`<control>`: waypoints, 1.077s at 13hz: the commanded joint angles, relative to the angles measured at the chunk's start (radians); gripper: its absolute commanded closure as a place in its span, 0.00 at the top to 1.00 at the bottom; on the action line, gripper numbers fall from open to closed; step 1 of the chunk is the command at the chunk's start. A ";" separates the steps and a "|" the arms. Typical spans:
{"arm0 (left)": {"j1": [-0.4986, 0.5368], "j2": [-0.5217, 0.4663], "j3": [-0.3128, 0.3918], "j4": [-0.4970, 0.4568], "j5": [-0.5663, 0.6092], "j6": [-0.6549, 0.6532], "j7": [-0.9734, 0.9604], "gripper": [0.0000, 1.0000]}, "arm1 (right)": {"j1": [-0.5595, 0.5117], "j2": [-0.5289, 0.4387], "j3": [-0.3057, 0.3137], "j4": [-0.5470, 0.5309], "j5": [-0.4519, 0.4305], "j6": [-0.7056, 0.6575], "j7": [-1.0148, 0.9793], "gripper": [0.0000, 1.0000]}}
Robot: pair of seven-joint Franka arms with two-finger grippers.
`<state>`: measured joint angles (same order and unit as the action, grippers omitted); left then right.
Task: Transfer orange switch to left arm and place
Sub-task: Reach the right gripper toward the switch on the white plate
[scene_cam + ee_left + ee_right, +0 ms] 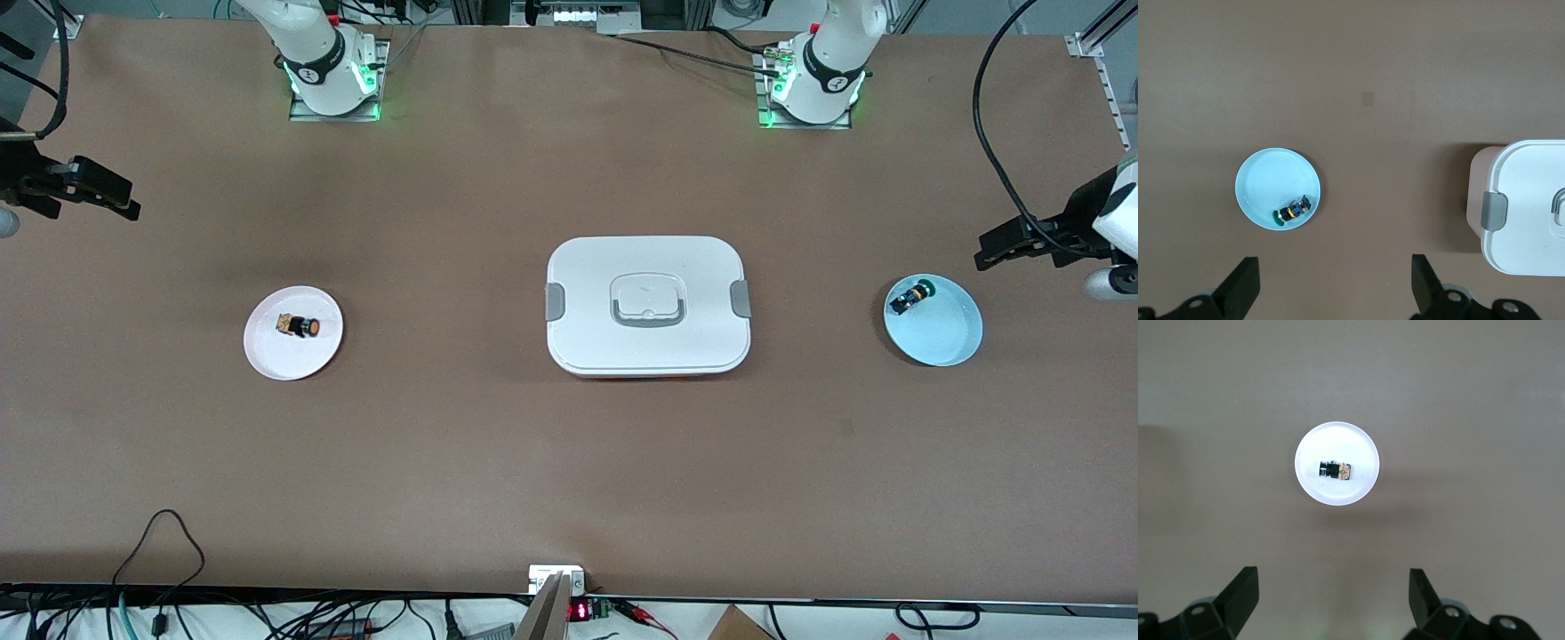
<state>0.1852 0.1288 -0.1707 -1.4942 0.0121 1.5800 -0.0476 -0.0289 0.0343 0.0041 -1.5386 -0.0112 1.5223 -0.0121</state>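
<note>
Front view: the orange switch (300, 326) lies on its side on a white plate (267, 356) toward the right arm's end of the brown surface (444, 462). The box (647, 305), a white lidded container with grey side clips, sits at mid-surface, well apart from the plate. Toward the left arm's end, a green-capped switch (913, 296) rests in a pale blue plate (947, 342). The right claw (107, 197) hangs over the surface's edge at its own end, above bare brown; the left claw (1000, 249) hangs over the surface near the blue plate.

Left wrist view: the left claw (1331, 287) is spread wide, holding nothing, with the blue plate (1265, 180) and green-capped switch (1293, 211) below it and a corner of the box (1525, 213) to one side.

Right wrist view: the right claw (1331, 603) is likewise spread wide and empty, above the white plate (1358, 447) carrying the orange switch (1335, 471).
</note>
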 commanded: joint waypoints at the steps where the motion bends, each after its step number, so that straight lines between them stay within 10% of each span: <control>1: 0.000 0.018 -0.001 0.035 -0.006 -0.014 -0.005 1.00 | -0.005 -0.002 0.001 0.012 0.002 -0.023 -0.003 1.00; 14: 0.000 0.018 -0.001 0.035 -0.004 -0.014 -0.003 1.00 | 0.041 0.188 0.004 0.009 -0.072 0.097 0.062 1.00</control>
<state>0.1852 0.1289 -0.1707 -1.4941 0.0121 1.5800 -0.0476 -0.0134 0.1638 0.0042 -1.5440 -0.0464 1.5851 0.0026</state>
